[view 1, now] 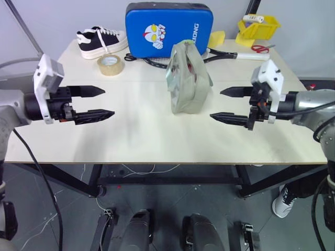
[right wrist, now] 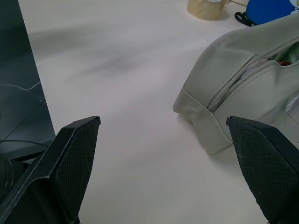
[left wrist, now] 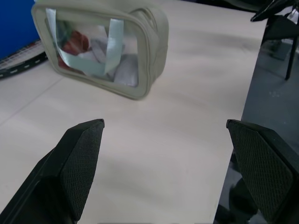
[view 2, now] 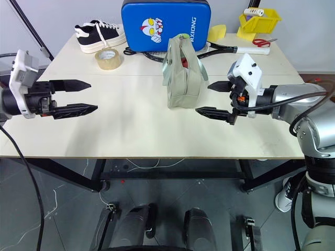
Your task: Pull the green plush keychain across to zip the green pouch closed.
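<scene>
The green pouch (view 1: 187, 78) stands upright mid-table (view 1: 131, 130), zipper edge on top, its clear window showing in the left wrist view. At its top sits a small lime-green tuft, probably the green plush keychain (view 2: 182, 37), though it's hard to make out. Left gripper (view 1: 94, 102) hovers well off to the pouch's left, fingers spread wide, holding nothing. Right gripper (view 1: 230, 104) hangs just to its right, equally spread, empty. Tape roll (view 1: 110, 64), sneaker (view 1: 101, 41) and blue pad (view 1: 168, 29) sit behind.
</scene>
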